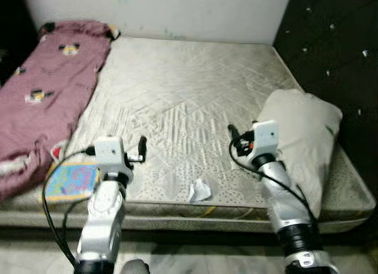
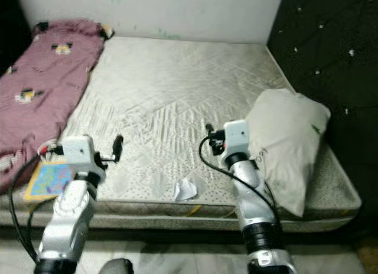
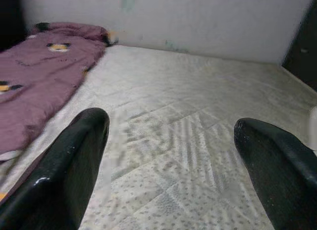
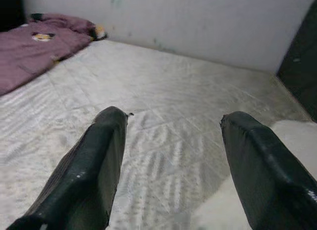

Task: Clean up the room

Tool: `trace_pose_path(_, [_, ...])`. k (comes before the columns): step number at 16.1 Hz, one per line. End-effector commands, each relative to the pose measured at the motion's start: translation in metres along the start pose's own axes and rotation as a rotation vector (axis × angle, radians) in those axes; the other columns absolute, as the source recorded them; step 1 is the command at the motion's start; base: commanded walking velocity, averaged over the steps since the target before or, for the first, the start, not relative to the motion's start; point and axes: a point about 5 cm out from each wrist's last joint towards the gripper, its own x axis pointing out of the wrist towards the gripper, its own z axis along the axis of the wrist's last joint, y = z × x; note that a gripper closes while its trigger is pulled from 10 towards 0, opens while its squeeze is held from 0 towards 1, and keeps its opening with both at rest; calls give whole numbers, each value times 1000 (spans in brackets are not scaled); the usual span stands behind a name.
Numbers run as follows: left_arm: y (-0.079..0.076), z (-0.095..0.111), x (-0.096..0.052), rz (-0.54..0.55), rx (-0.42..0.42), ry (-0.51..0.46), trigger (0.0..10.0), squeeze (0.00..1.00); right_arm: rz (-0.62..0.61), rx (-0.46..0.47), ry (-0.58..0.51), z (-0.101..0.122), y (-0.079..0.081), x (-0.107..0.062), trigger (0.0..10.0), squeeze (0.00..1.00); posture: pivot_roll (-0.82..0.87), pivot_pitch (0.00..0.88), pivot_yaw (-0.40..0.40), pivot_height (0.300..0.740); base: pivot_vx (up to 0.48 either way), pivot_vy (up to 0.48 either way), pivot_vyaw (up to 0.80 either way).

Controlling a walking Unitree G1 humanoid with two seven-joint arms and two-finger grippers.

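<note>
A crumpled white paper scrap (image 1: 199,191) lies near the mattress's (image 1: 195,91) front edge, between my two arms. A colourful book (image 1: 72,180) rests at the front left corner, beside a pink blanket (image 1: 44,91) with cartoon prints. A pale pillow (image 1: 304,138) lies along the right side. My left gripper (image 3: 171,141) hovers open over the mattress front, just right of the book. Beside the pillow's near-left edge, my right gripper (image 4: 171,136) is also open. Neither holds anything.
A black tufted headboard (image 1: 336,49) runs along the right side of the bed. A white wall (image 1: 177,11) stands behind the bed. A strip of pale floor (image 1: 195,253) shows below the mattress front edge.
</note>
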Motion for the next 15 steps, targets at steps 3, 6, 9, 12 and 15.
trace_pose_path(3, [4, -5, -3, 24, 14, 13, 10000, 0, 3, 29, -27, 6, 6, 8, 10000, 0, 11, 0, -64, 740, 0, 0, 0])
trace_pose_path(6, [13, 1, -5, 69, 19, -13, 10000, 0, -36, 44, -49, 13, -6, 7, 10000, 0, 1, 0, -60, 740, 0, 0, 0])
trace_pose_path(9, [35, -2, -41, 172, 71, -12, 10000, 0, -74, 88, -33, 11, -24, -27, 10000, 0, -25, 0, -49, 740, 0, 0, 0])
trace_pose_path(12, [45, -9, -67, 186, 154, 6, 10000, 0, -50, 88, 28, 0, -26, -57, 10000, 0, -16, 0, -58, 740, 0, 0, 0])
trace_pose_path(15, [42, -10, -60, 181, 135, 6, 10000, 0, -53, 70, 40, -7, -25, -54, 10000, 0, -20, 0, -62, 740, 0, 0, 0])
